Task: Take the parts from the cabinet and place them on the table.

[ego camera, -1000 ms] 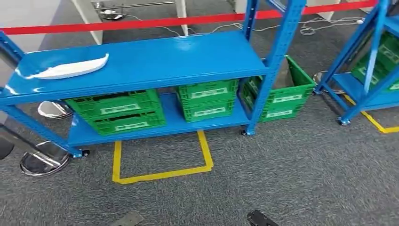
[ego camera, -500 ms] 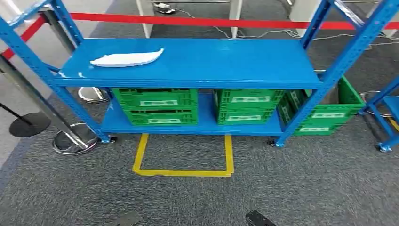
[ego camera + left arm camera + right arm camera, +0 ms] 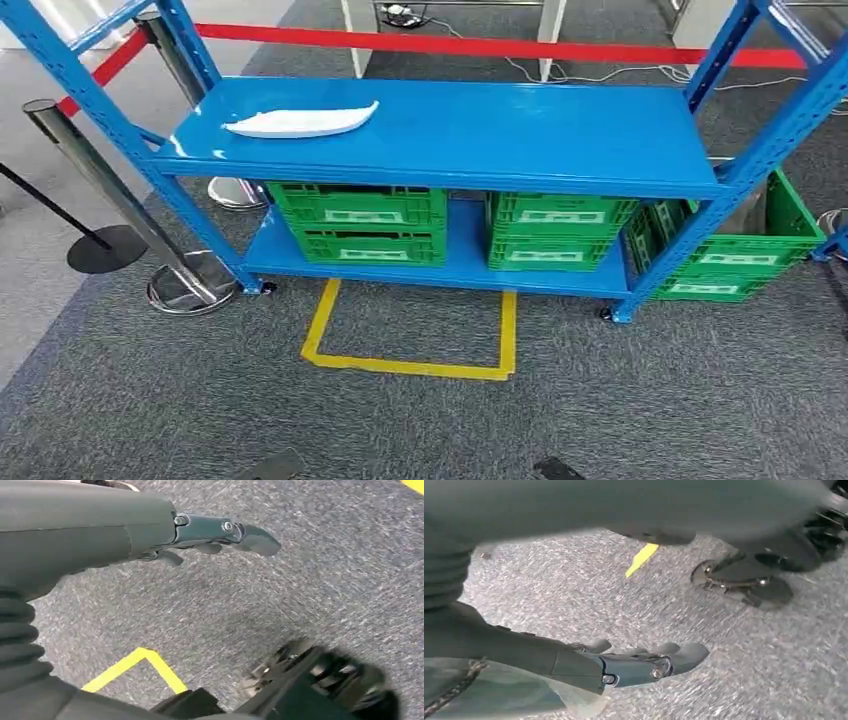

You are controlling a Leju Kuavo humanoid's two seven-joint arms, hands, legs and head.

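Across the last second the whole head view has swung, so the camera has turned; the cabinet [image 3: 440,135] now sits squarely ahead. The white part [image 3: 300,122] lies untouched on its top shelf. Left hand [image 3: 220,532] and right hand [image 3: 639,662] hang above grey carpet [image 3: 420,420], fingers apart, holding nothing. Approach is judged unfinished.

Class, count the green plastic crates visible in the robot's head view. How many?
6: two green plastic crates lower shelf left, two lower shelf right, two on the carpet behind the blue rack's right post. Others may be hidden.
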